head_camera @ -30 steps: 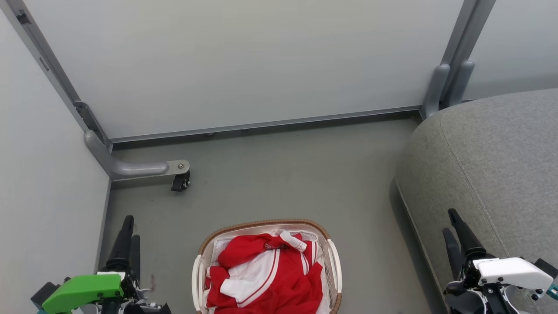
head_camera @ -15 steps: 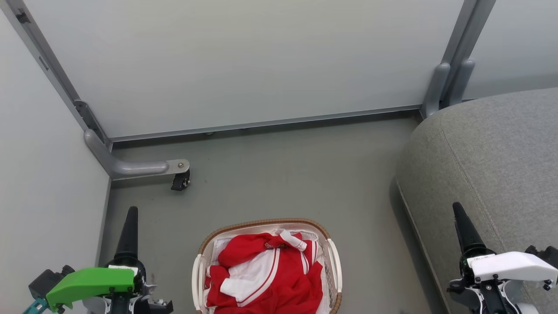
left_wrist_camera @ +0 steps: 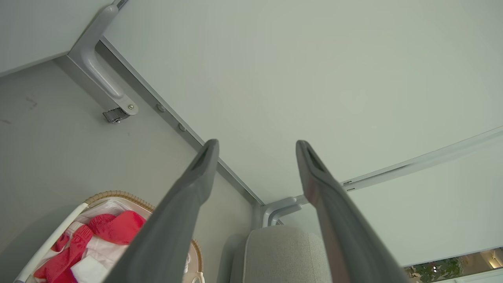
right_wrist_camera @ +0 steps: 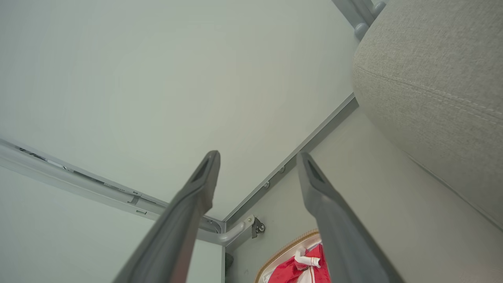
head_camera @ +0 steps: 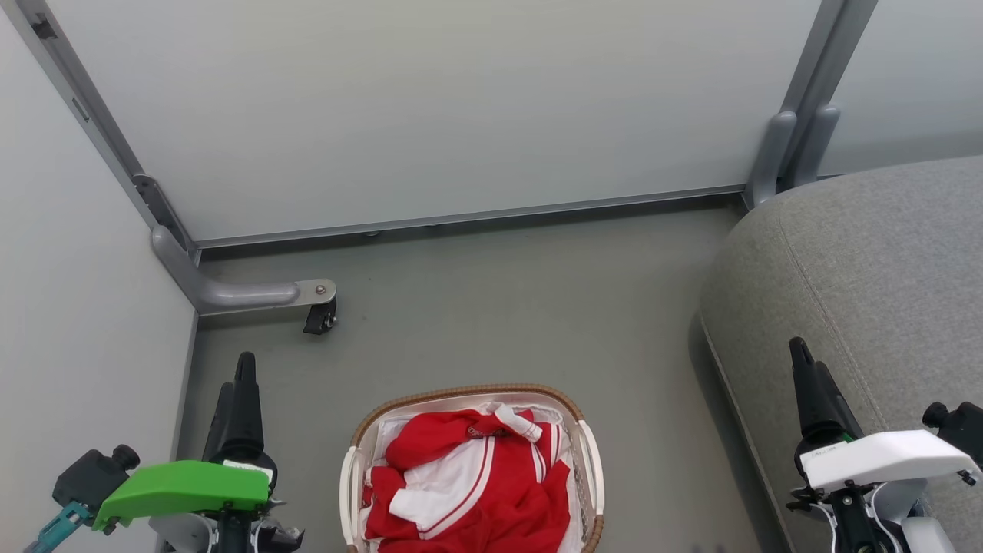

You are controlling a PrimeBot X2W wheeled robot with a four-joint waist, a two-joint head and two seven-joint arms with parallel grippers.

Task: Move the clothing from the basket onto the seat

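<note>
Grey floor (head_camera: 499, 307) runs between pale partition panels (head_camera: 461, 115) and the seat (head_camera: 883, 269), a grey woven cushion with a stitched seam at the right of the head view. Bright red clothing (head_camera: 468, 491) with white panels, a white cuff and thin red-and-white stripe trim lies heaped in the basket (head_camera: 461, 393). It is an oval white basket with a brown woven rim and white side handles, and it stands on the floor left of the seat, apart from it. White liner (head_camera: 388, 430) shows along the basket's far inner edge.

The basket's near end is cut off by the bottom of the head view. The heap is too crumpled to count; it may be more than one garment.

The left gripper (head_camera: 236, 372) hangs over the floor left of the basket. The right gripper (head_camera: 806, 355) hangs over the seat's edge, to the basket's right. Neither touches the clothing. Both wrist views show the fingers spread well apart with nothing between them.
</note>
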